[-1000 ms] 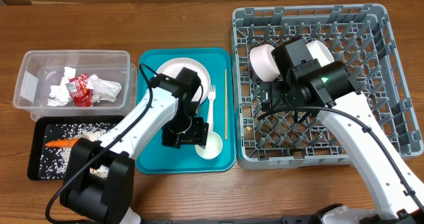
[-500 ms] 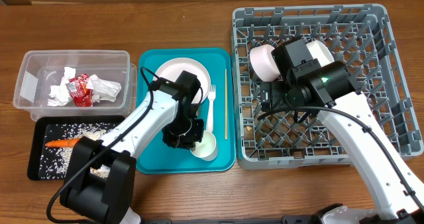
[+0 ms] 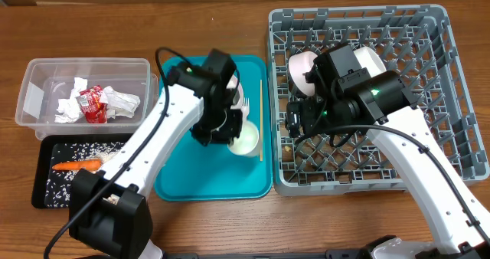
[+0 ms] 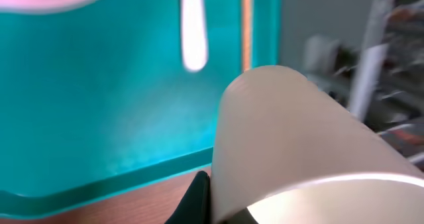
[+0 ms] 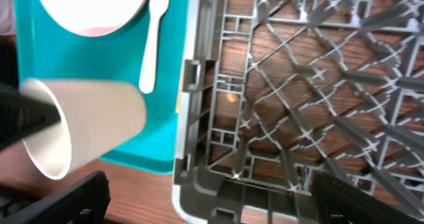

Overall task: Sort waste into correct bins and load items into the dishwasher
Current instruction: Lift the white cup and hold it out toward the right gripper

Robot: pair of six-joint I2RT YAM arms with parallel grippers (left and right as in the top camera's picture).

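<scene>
A: Left end effector [image 3: 220, 129] clamped on white cup [image 3: 245, 139], above teal tray [image 3: 176, 175], at its right edge. Cup on its side, axis pointing toward dish rack [image 3: 429, 29], just to the right. Left arm nearer.

B: Right end effector [image 3: 297, 119] spread wide, empty, over rack's near-left corner. Rack holds white bowls [image 3: 306, 71]. Clear tub [image 3: 31, 98]: napkins [image 3: 73, 98], wrapper [image 3: 92, 106]. Black tray [image 3: 42, 190]: carrot [image 3: 76, 165], scraps [image 3: 69, 181].

Overhead looks straight down over the wooden tabletop [image 3: 230, 228]; both close wrist views share the white cup [image 4: 291, 138] and flat teal plastic tray [image 5: 93, 71].
</scene>
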